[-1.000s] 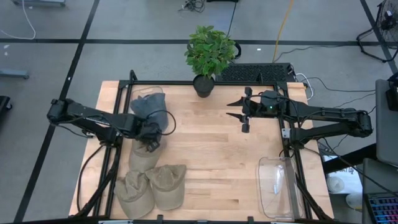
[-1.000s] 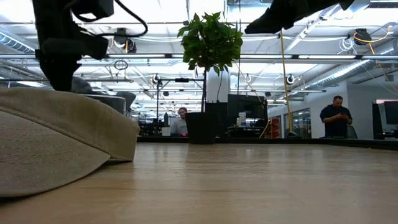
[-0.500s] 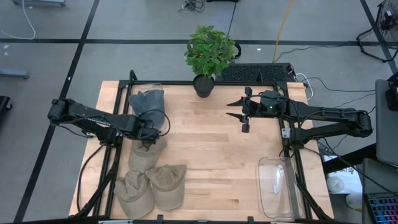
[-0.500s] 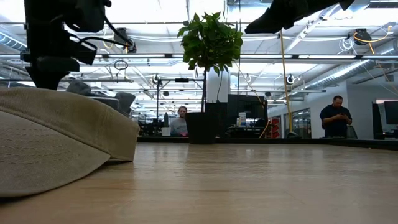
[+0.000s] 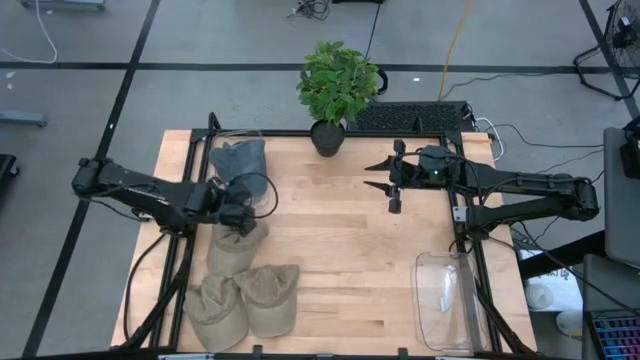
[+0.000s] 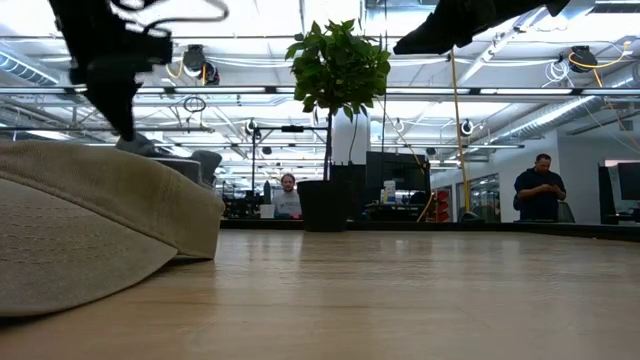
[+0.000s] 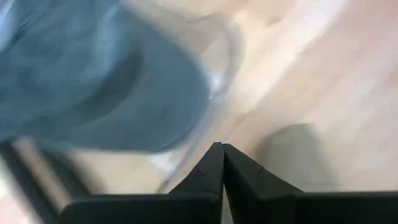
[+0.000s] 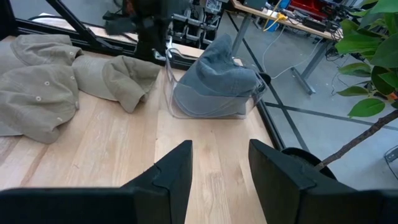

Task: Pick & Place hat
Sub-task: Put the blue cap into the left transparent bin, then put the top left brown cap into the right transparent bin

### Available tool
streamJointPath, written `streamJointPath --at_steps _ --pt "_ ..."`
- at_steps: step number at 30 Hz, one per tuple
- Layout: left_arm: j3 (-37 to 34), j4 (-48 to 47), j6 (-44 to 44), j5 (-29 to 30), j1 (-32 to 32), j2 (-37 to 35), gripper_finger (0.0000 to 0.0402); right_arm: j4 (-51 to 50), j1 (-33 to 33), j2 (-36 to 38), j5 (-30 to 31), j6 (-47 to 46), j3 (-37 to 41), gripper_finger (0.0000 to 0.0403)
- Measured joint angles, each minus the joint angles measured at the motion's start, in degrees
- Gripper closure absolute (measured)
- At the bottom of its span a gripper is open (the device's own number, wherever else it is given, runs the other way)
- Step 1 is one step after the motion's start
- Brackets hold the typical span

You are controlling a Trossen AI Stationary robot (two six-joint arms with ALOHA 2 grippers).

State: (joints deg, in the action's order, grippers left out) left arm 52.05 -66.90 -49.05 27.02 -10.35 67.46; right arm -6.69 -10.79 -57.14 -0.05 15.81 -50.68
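A grey-blue hat [image 5: 238, 158] sits bunched in a clear bin [image 5: 262, 190] at the table's far left; it also shows in the right wrist view [image 8: 214, 78]. Three tan hats lie on the near left of the table [image 5: 235, 250], [image 5: 215, 310], [image 5: 270, 298]; the nearest fills the left of the low view [image 6: 90, 220]. My left gripper [image 5: 240, 213] is shut, with nothing between its fingers [image 7: 221, 152], and hovers between the bin and the farthest tan hat. My right gripper [image 5: 380, 176] is open [image 8: 219, 165] and empty, raised above the table's far middle.
A potted plant [image 5: 335, 90] stands at the far edge's middle. A second clear bin [image 5: 447, 300] lies at the near right corner. Bare wood spans the middle [image 5: 340, 250]. People stand in the room behind [image 6: 540, 185].
My left arm has risen slightly, and its gripper has turned and tipped above the tan hat. The grey-blue hat now sits gathered closer to the far end of its bin.
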Motion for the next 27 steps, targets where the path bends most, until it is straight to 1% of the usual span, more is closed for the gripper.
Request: streamJointPath --at_steps 2,4,8,11,13,15,19,21,23,24,27 --pt "0.02 1.67 0.95 -2.33 -0.17 -1.35 0.0382 -0.05 0.0 0.0 0.0 -0.01 0.0 0.0259" --pt "0.02 0.88 -1.01 -4.88 0.09 -2.41 0.0364 -0.03 0.02 0.0 -0.01 0.09 0.0 0.0259" --pt "0.02 1.0 -5.15 -12.88 -0.31 -3.93 0.0311 0.02 0.0 0.0 0.0 0.26 0.0 0.0259" --pt "-0.08 1.21 -7.63 -19.63 -2.29 -3.8 0.0271 0.01 0.0 0.0 -0.01 0.26 0.0 0.0259" --pt "-0.39 1.26 -10.63 -22.35 -4.12 -3.65 0.0249 0.01 0.0 0.0 0.0 0.27 0.01 0.0259" --pt "-1.03 1.22 -15.65 -23.02 -6.39 -3.38 0.0231 1.0 0.0 0.02 0.0 0.42 0.67 0.0259" --pt "-2.33 1.01 -29.62 -22.98 -10.37 -2.82 0.0203 4.71 0.0 0.02 0.0 1.98 3.69 0.0259" --pt "-2.54 0.96 -34.0 -21.92 -11.99 -2.16 0.0194 7.46 0.0 0.02 0.0 2.87 5.32 0.0259" --pt "-2.54 1.68 -35.13 -20.19 -13.12 -1.39 0.0187 9.93 0.0 0.02 0.0 3.2 6.74 0.0259" --pt "-2.54 2.22 -33.95 -19.88 -13.63 -0.87 0.0184 11.04 0.0 0.02 0.0 3.21 7.36 0.0259" --pt "-2.52 3.03 -25.75 -19.69 -15.55 0.42 0.0182 13.69 0.0 0.02 -0.02 2.84 8.79 0.0259"
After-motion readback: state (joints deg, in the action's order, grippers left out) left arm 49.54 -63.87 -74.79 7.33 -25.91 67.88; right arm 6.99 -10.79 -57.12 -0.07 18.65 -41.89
